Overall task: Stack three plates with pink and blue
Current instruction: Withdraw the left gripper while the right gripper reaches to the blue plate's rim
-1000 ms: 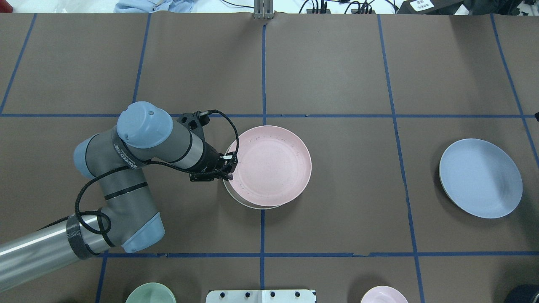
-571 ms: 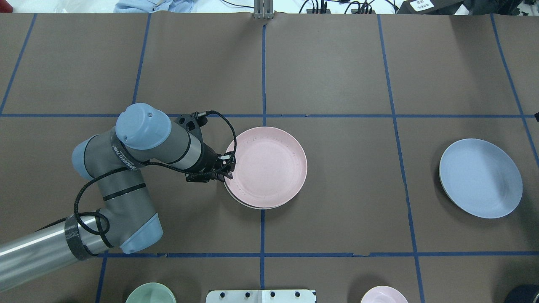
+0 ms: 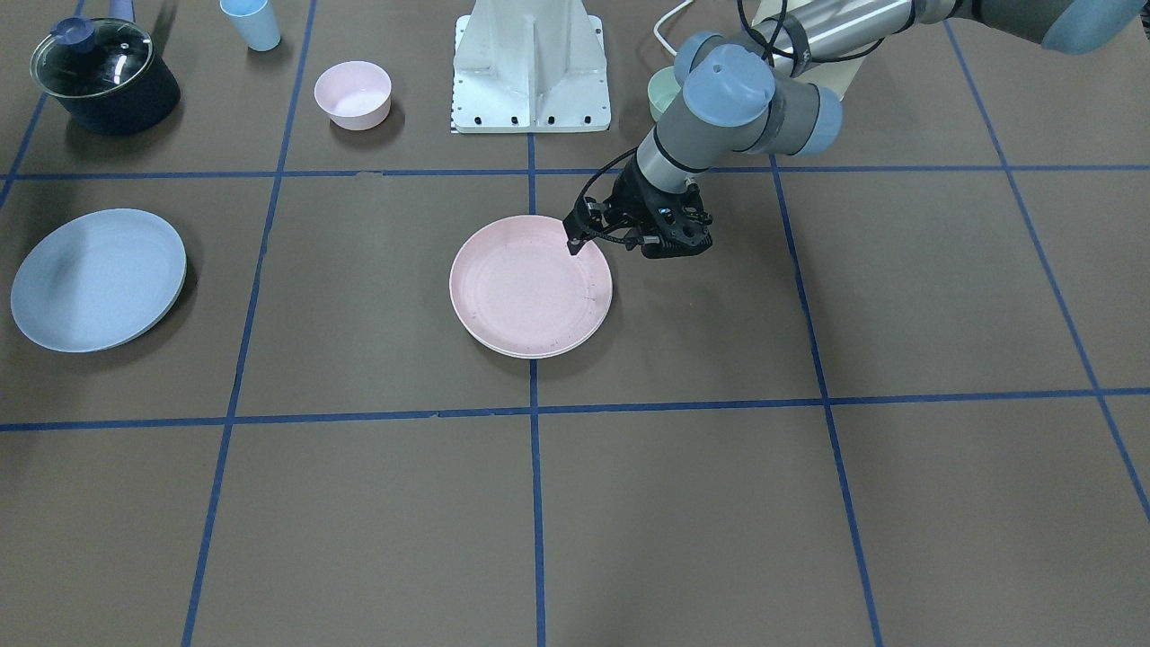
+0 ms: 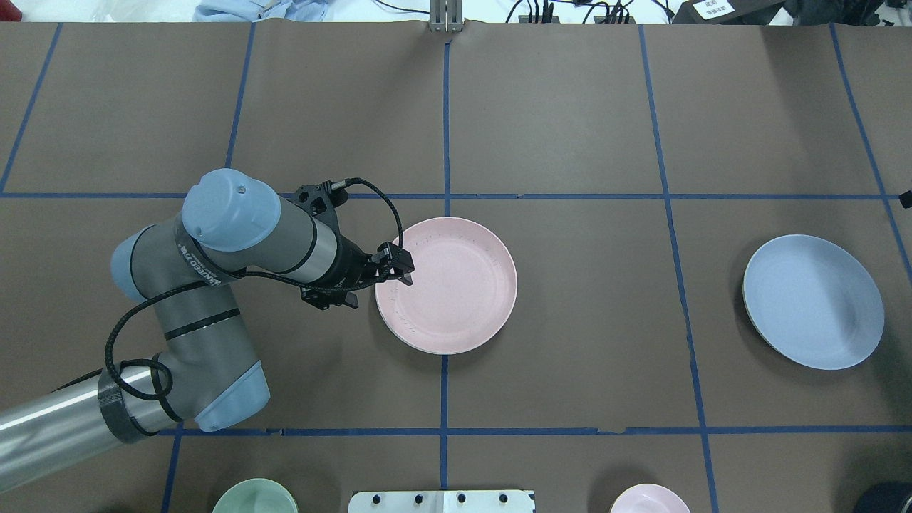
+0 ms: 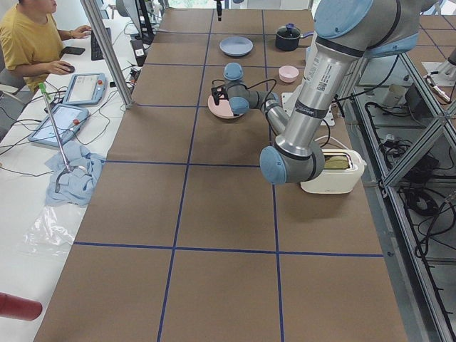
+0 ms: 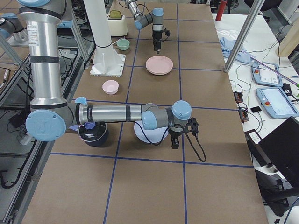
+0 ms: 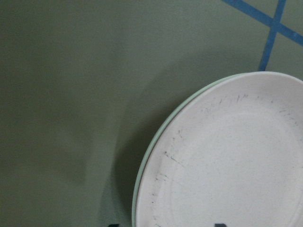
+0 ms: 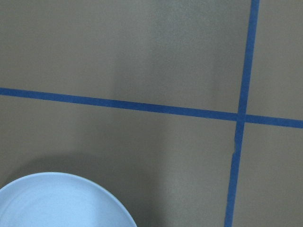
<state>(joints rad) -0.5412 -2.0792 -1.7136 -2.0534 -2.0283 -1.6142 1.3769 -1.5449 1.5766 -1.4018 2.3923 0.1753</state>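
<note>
Right under our left gripper (image 3: 582,237), the front view shows the pink plate (image 3: 530,292) lying flat. From above, the blue plate (image 4: 812,303) sits far from that gripper, not stacked yet. The left wrist view shows fingertips (image 7: 218,224) apart, holding nothing, and the cream plate (image 7: 140,189) peeking out underneath. From the right side, our right gripper (image 6: 175,141) hangs beside the blue plate, maybe to fetch it. We can tell it is apart.
</note>
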